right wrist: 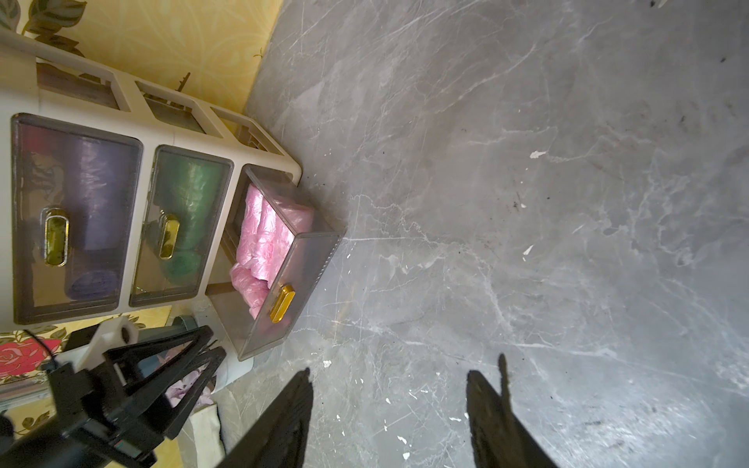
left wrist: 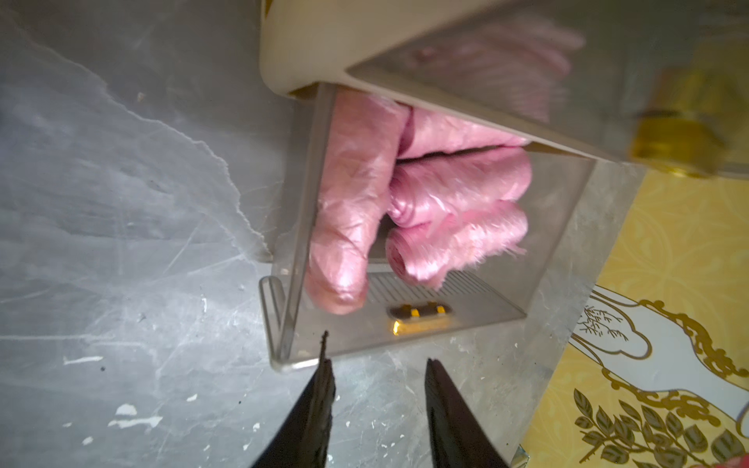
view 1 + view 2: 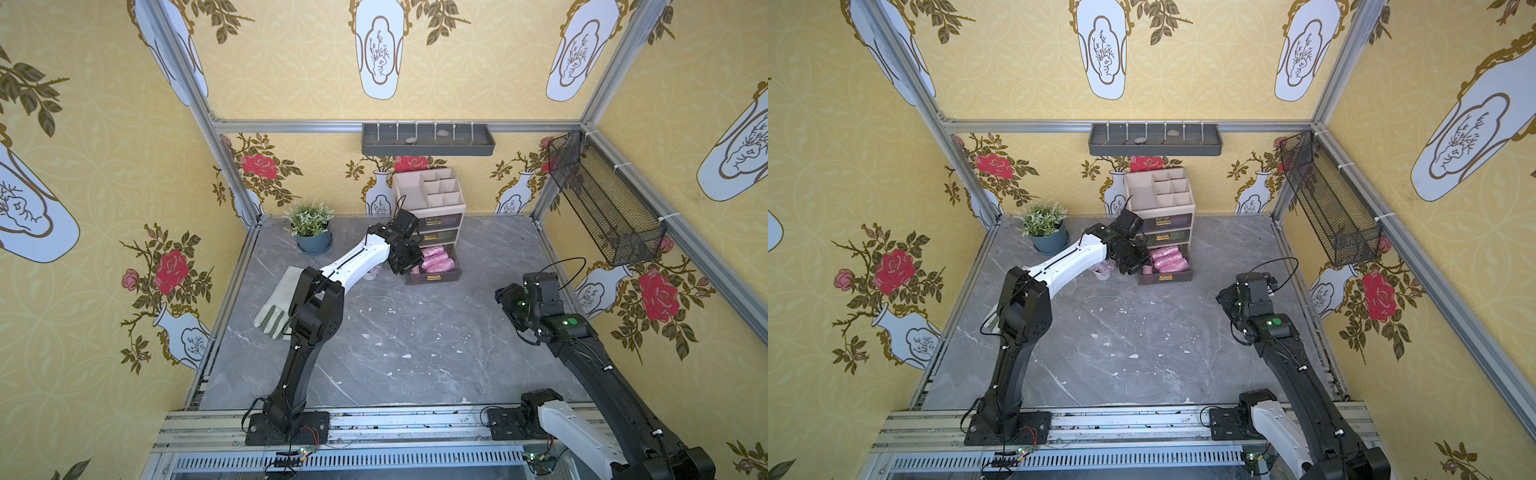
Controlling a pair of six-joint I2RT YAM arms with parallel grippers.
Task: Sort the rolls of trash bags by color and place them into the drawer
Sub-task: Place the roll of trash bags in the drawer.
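Several pink rolls (image 2: 458,190) half-hidden in drawer (image 2: 344,336), left gripper (image 2: 379,352), right gripper (image 1: 389,372) both parted

- Pink rolls (image 3: 436,258) lie in the open bottom drawer (image 3: 432,277) near the counter's (image 3: 415,332) back edge.
- Left pincer (image 3: 407,266) hangs at that drawer's left end.
- Glove (image 3: 276,305) lies at the left edge.

Walls: yellow wallpaper (image 3: 291,75) printed with white vases and red roses, held in an aluminium frame (image 3: 395,126). Floor: grey marble-look slab (image 3: 415,332), scratched, flecked with white chips. Back wall carries a grey tray shelf (image 3: 428,150), right wall a black wire-mesh basket (image 3: 602,203); light even, diffuse.
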